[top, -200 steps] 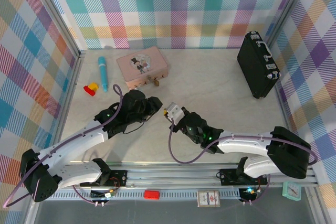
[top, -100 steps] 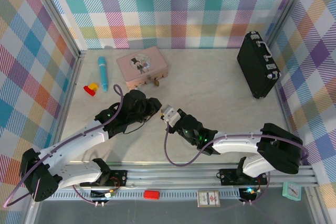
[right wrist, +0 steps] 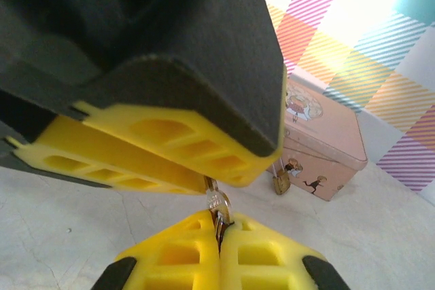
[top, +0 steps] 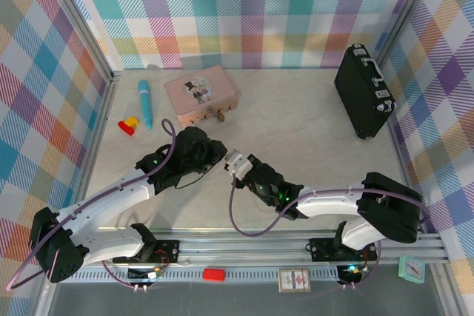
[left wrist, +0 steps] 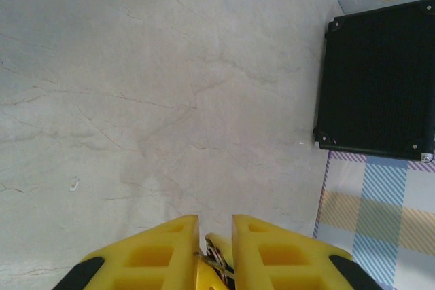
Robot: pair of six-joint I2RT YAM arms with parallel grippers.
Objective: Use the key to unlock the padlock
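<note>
right gripper (right wrist: pixel 219 226): fingers pressed together, the key (right wrist: pixel 218 205) pinched at the tips, bow end standing up out of the pads.
left gripper (left wrist: pixel 215 225): jaws nearly together, a narrow gap left; metal of the key (left wrist: pixel 216 258) is seen in that gap. Whether it is clamped cannot be told.
grippers, top view: left gripper (top: pixel 220 155) and right gripper (top: pixel 232 159) are met tip to tip over mid table (top: pixel 296 127).
padlock (right wrist: pixel 280 182): hung at the front of the pink tin box (right wrist: pixel 319 147), brass body down; at the box's near edge (top: pixel 218 117) from above, apart from both grippers.
black case (top: pixel 363 90): stood at the far right, well apart.
</note>
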